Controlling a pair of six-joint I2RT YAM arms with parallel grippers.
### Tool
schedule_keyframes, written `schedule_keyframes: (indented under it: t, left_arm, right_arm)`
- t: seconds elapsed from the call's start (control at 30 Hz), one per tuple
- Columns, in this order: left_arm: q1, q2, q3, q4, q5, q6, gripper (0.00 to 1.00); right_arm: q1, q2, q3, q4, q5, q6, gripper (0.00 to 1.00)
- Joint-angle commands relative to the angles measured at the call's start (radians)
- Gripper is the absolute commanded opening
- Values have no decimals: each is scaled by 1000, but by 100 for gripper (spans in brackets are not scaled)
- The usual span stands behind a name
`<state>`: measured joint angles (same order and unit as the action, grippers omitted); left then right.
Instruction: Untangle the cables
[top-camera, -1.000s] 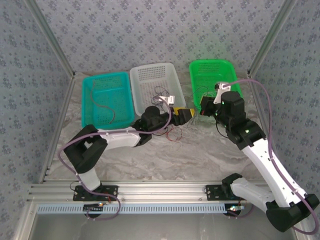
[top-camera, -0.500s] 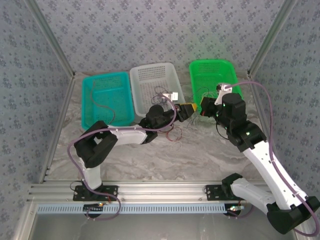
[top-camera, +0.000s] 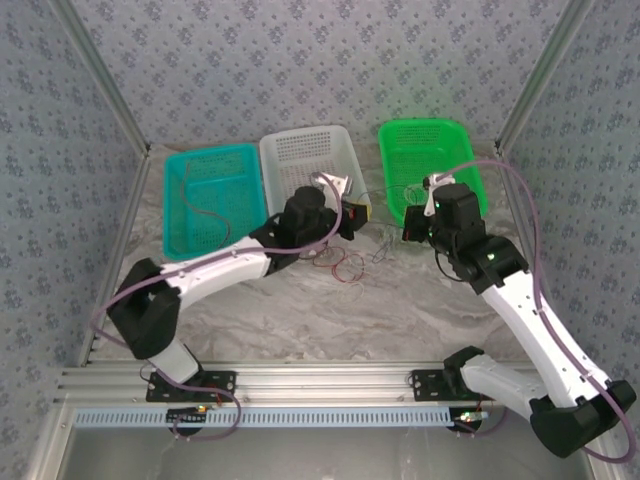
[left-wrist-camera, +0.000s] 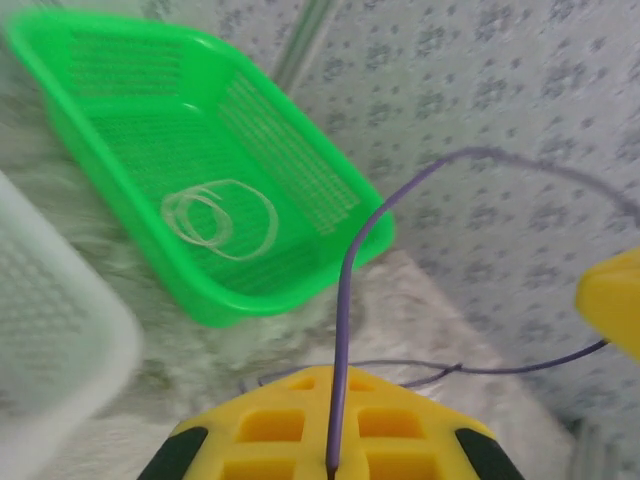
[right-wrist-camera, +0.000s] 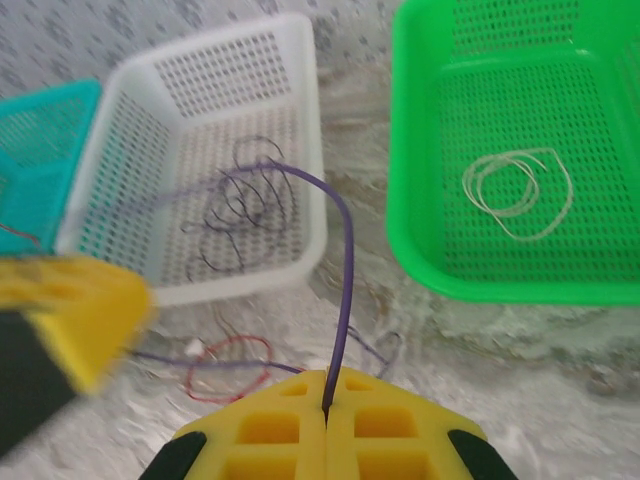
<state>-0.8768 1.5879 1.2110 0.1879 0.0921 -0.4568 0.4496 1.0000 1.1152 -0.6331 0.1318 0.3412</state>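
Right at the jaws, your left pincer (left-wrist-camera: 330, 425) is clamped on the purple cable (left-wrist-camera: 343, 300), which rises straight out from between its fingers. Your right pincer (right-wrist-camera: 327, 420) is pinched shut on a purple strand in the same way. I cannot tell whether both hold one cable.

Expect it to handle as almost weightless, limp yet springy enough to keep its curl, and slick in the pads. Pull gently and grip a free run clear of any crossing, because a loop will likely snag rather than slide.

Just beyond the right pincer's tips, the red cable (right-wrist-camera: 225, 365) lies looped on the table. Farther ahead and to its left, the white basket (right-wrist-camera: 312, 170) holds the dark cables (right-wrist-camera: 240, 210). Ahead and to its right, the green basket (right-wrist-camera: 400, 180) holds the whitish cable (right-wrist-camera: 520, 190).

Against a second ago, your left arm has stretched out and carried its pincer back toward the white basket. The gap to the right pincer is wider, and the left jaws have come together. The right pincer has barely shifted.
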Motion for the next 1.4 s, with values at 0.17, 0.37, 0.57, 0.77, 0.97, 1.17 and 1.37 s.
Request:
schedule_keyframes:
  t: [0.17, 0.37, 0.57, 0.77, 0.97, 1.17, 1.37]
  left_arm:
    - [1, -45, 265, -801, -151, 543, 0]
    - [-43, 6, 352, -956, -316, 718, 0]
    - [-104, 41, 364, -897, -575, 863, 2]
    - [-115, 24, 338, -724, -764, 925, 13]
    - [-126, -52, 264, -584, -840, 854, 61]
    - [-124, -210, 84, -388, -747, 764, 97]
    - [-36, -326, -19, -388, -568, 593, 100]
  right_arm:
    - [-1, 73, 50, -88, -96, -120, 0]
    - [8, 109, 48, -84, -177, -134, 0]
    - [10, 140, 49, -79, -332, -145, 0]
    - [-2, 155, 66, -79, -384, -161, 0]
    - [-50, 155, 157, -70, -416, -130, 0]
    - [-158, 157, 301, -1, -588, -47, 0]
    - [-228, 167, 436, -14, -698, 9, 0]
